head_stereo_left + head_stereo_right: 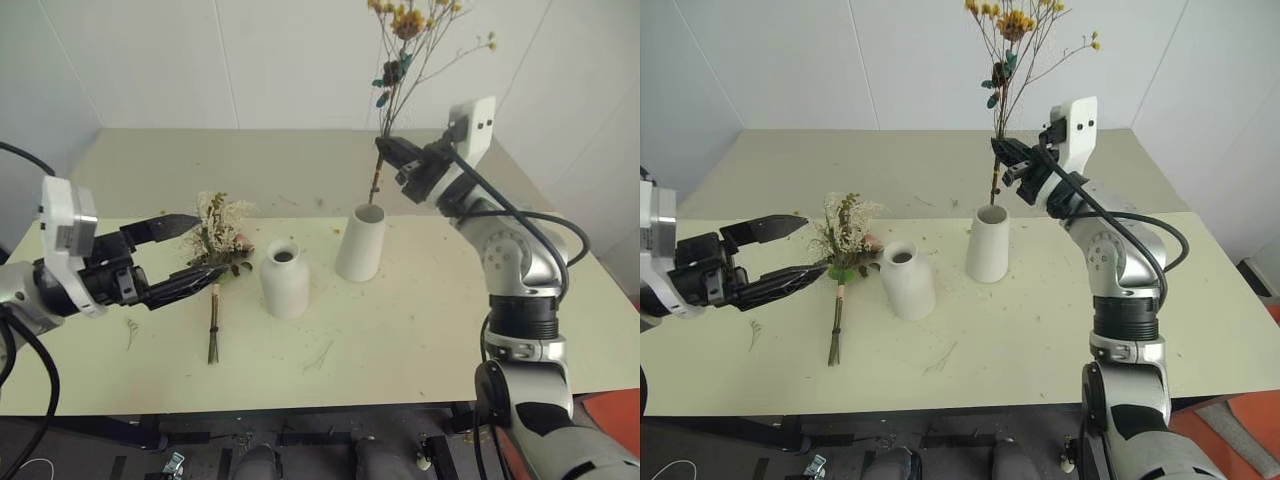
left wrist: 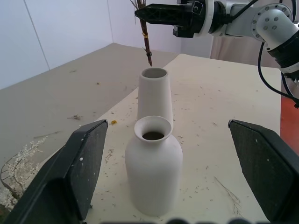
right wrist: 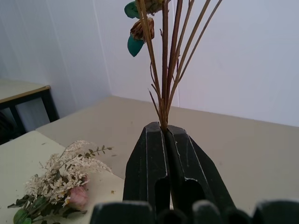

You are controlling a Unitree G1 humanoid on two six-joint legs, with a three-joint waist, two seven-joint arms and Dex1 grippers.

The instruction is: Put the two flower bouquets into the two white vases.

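Right gripper (image 1: 388, 150) fingers clamped on upright dried yellow flower bunch (image 1: 405, 60), stem ends just above tall tapered vase (image 1: 360, 243) mouth; left gripper (image 1: 190, 252) wide open, empty.

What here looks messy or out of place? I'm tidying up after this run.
Dried bits and loose stems litter the table around the vases. The rose bouquet lies flat on its side, not in the bottle vase beside it. The right gripper holds the yellow bouquet upright above the cone vase.
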